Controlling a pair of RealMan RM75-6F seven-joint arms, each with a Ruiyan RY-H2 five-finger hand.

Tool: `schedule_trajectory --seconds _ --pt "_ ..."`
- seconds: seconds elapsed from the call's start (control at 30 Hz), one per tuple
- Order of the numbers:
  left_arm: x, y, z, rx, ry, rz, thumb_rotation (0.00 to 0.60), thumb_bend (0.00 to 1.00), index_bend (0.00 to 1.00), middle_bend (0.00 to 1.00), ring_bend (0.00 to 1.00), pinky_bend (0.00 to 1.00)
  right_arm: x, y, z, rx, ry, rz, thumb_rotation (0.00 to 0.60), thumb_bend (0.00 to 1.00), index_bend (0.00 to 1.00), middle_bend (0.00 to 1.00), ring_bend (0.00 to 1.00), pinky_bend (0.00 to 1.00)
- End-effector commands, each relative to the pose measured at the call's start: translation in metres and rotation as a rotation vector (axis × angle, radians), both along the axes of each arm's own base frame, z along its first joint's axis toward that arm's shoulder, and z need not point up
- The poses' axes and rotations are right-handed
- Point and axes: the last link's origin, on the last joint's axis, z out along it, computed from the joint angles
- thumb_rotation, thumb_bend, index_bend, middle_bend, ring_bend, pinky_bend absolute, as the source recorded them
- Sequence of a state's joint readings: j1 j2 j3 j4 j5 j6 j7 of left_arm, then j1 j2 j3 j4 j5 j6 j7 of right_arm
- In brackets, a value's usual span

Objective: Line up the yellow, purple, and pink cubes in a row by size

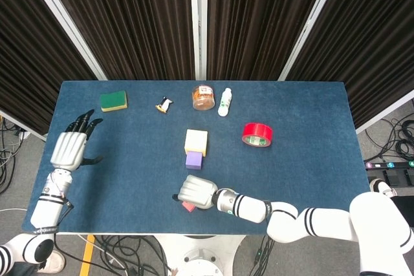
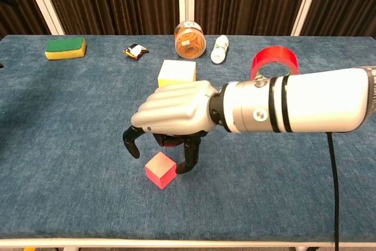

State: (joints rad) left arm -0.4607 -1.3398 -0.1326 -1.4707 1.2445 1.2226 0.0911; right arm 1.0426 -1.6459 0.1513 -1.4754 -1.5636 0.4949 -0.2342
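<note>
The yellow cube (image 1: 196, 141) (image 2: 177, 73), the largest, sits mid-table. The smaller purple cube (image 1: 193, 159) touches its near side; in the chest view my right hand hides it. Near the front edge the small pink cube (image 1: 188, 207) (image 2: 160, 169) lies on the cloth. My right hand (image 1: 197, 193) (image 2: 173, 116) hovers just over it, palm down with its fingers curled downward and apart. The thumb (image 2: 188, 166) is right beside the cube and one fingertip is off to its left. The hand grips nothing. My left hand (image 1: 70, 148) hovers open at the table's left edge.
Along the back stand a green-and-yellow sponge (image 1: 114, 101) (image 2: 66, 47), a small penguin toy (image 1: 164, 104) (image 2: 135, 52), a jar of snacks (image 1: 203, 97) (image 2: 190, 39) and a white bottle (image 1: 224, 102) (image 2: 220, 49). A red tape roll (image 1: 257, 134) (image 2: 275, 62) lies right of the cubes.
</note>
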Motion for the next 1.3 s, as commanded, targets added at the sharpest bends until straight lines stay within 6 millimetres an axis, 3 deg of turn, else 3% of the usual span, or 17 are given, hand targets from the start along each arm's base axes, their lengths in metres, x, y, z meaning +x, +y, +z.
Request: schedule_trajectory --seconds 0.03,0.23,0.57,0.7,0.8,0.9,1.1,1.3 --pt "-0.002 0.000 0.000 -0.001 -0.006 0.004 0.600 0.05 0.20 0.07 0.09 0.21 0.001 0.001 -0.005 0.005 0.015 -0.001 0.600 0.09 0.31 0.94 0.95 1.00" --pt "-0.005 -0.001 -0.001 -0.003 -0.008 0.012 0.600 0.05 0.20 0.07 0.09 0.21 0.000 0.001 -0.010 0.010 0.041 -0.013 0.600 0.10 0.29 0.94 0.95 1.00" --pt "-0.010 -0.002 -0.001 0.003 -0.014 0.025 0.600 0.05 0.20 0.07 0.09 0.21 0.001 -0.001 -0.021 0.003 0.068 -0.024 0.600 0.19 0.30 0.94 0.95 1.00" --pt "-0.011 -0.002 -0.001 0.009 -0.014 0.029 0.600 0.05 0.20 0.07 0.09 0.21 0.001 -0.001 -0.022 -0.012 0.067 -0.020 0.600 0.26 0.40 0.94 0.95 1.00" --pt "-0.011 -0.002 -0.001 0.009 -0.014 0.028 0.600 0.05 0.20 0.07 0.09 0.21 0.001 -0.003 -0.022 -0.027 0.058 -0.019 0.600 0.32 0.54 0.94 0.96 1.00" --pt "-0.011 -0.003 0.000 0.011 -0.014 0.028 0.600 0.05 0.20 0.07 0.09 0.21 0.001 -0.009 -0.016 -0.052 0.047 -0.018 0.600 0.33 0.58 0.94 0.96 1.00" --pt "-0.014 -0.005 0.000 0.014 -0.013 0.038 0.600 0.05 0.20 0.07 0.09 0.21 -0.001 -0.040 0.001 -0.142 0.049 0.037 0.600 0.33 0.58 0.94 0.96 1.00" --pt "-0.015 -0.006 -0.001 0.011 -0.010 0.050 0.600 0.04 0.20 0.07 0.09 0.21 -0.008 -0.060 0.003 -0.199 0.085 0.183 0.600 0.32 0.57 0.94 0.96 1.00"
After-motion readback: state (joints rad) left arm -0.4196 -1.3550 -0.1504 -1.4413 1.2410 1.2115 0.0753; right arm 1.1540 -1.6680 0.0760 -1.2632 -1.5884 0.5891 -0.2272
